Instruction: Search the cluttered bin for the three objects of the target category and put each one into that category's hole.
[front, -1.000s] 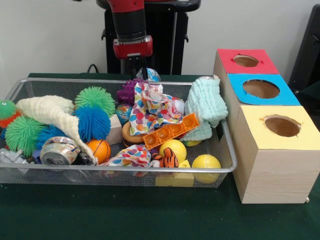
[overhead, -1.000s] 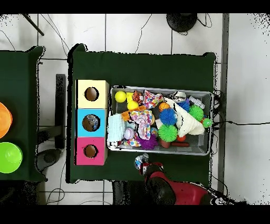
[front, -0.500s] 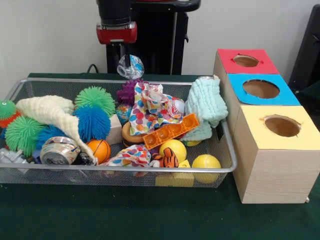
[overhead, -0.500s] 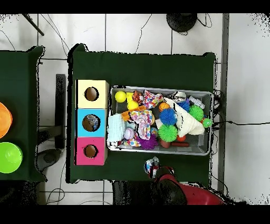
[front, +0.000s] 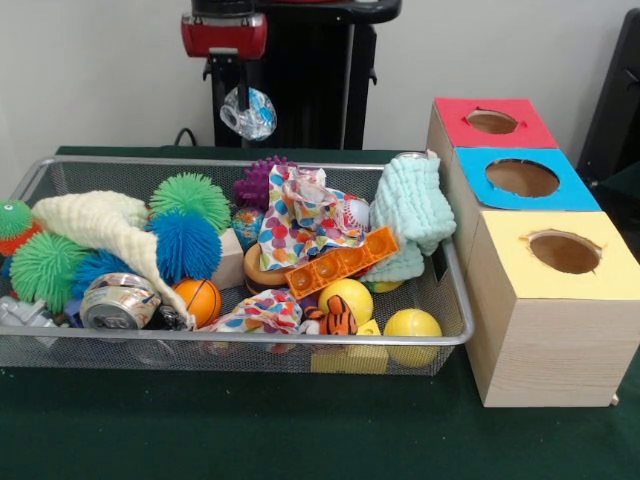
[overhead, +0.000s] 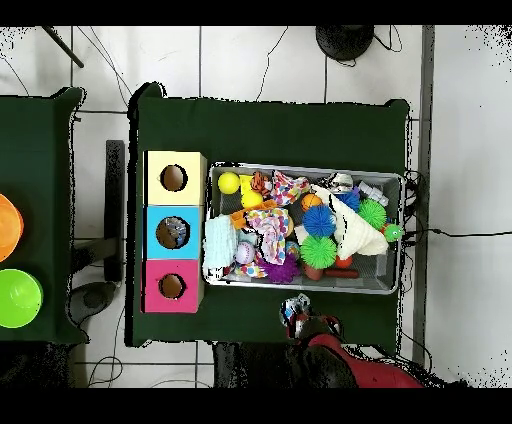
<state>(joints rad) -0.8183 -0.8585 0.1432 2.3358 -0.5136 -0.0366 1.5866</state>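
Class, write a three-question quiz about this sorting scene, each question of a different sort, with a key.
1. True or false: the gripper is holding a crushed clear plastic bottle behind the wire bin.
2. Multiple choice: in the front view, which box stands nearest the camera? A) red box B) blue box C) yellow box
3. Fill in: the orange block strip lies on top of the polka-dot ____.

Key: 1 true; 2 C; 3 cloth.
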